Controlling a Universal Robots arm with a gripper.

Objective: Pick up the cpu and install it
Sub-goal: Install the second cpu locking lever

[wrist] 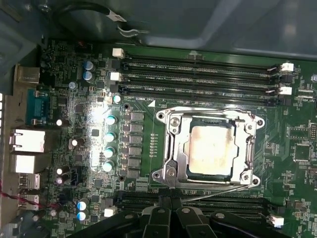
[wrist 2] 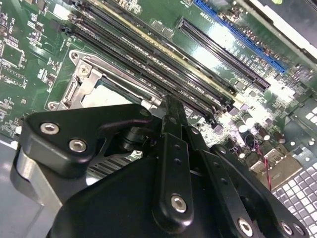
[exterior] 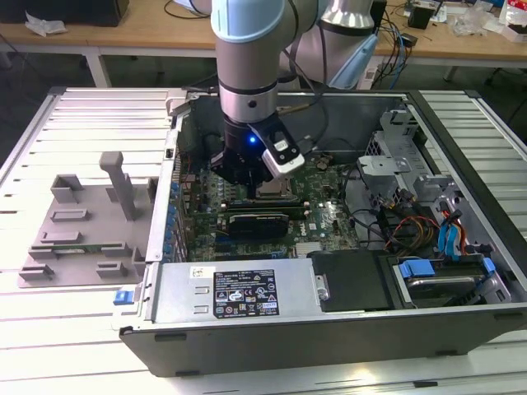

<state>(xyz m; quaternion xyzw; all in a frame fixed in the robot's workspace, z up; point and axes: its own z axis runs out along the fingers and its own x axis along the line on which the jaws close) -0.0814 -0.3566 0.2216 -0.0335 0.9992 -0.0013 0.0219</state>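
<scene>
End effector [exterior: 262, 183] closed and empty above socketed cpu [wrist: 212, 150].

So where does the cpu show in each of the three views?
Exterior view: cpu under the gripper, mid-motherboard.
First wrist view: pale square inside the socket frame.
Second wrist view: a sliver above the gripper.
Shared landmark: the memory slots beside the socket.
</scene>
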